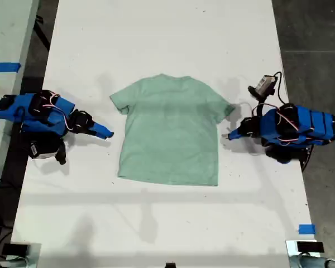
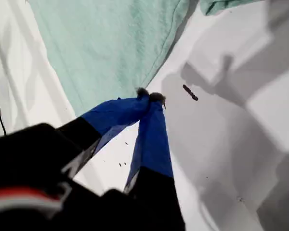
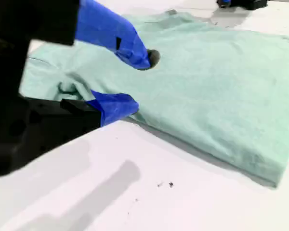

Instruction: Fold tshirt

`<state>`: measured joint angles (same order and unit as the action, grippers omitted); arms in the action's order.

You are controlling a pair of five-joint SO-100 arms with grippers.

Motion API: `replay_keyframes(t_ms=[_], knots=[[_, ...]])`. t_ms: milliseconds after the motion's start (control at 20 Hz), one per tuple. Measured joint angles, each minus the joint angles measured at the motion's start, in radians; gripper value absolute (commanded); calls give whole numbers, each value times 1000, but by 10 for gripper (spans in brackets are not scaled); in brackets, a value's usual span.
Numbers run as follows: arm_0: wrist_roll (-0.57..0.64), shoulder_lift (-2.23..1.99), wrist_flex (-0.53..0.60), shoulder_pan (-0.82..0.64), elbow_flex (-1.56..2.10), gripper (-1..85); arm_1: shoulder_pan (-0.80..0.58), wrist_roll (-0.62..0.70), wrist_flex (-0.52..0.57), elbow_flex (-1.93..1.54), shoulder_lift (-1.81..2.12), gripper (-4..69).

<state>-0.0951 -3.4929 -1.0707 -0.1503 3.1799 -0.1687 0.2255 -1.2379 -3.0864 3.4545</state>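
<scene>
The pale mint tshirt (image 1: 170, 134) lies flat in the middle of the white table (image 1: 156, 223), collar toward the exterior view's top. My first gripper (image 1: 230, 135) comes in from the exterior view's right. It is shut, and its tips (image 2: 150, 97) rest on the table right at the tshirt's (image 2: 111, 43) side edge, below the sleeve (image 2: 221, 5). Nothing shows between its jaws. My second gripper (image 1: 107, 133) is at the exterior view's left, open (image 3: 137, 83). Its jaws stand apart at the tshirt's (image 3: 216, 82) other side edge, near a rumpled sleeve (image 3: 62, 86).
A small grey device (image 1: 262, 85) with a cable is mounted on the first arm. Blue tape marks (image 1: 306, 229) the table's near corner at the exterior view's right. Dark floor (image 1: 312, 33) borders the table on that side. A dark speck (image 2: 190, 92) lies near the first gripper.
</scene>
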Motion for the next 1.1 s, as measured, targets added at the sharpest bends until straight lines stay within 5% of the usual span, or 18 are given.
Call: replay_keyframes(t_ms=[300,550,900,1100], knots=[[21,-2,46,-181,-20,1,-54,46,-95,163,-86,11],[44,276,5,-252,-273,1,-189,195,-155,584,-641,11],[334,1203,-497,-391,-1163,1,-400,489,-324,1173,-1322,11],[502,1330,-586,-500,-1345,1,-503,600,-396,1370,-1453,11]])
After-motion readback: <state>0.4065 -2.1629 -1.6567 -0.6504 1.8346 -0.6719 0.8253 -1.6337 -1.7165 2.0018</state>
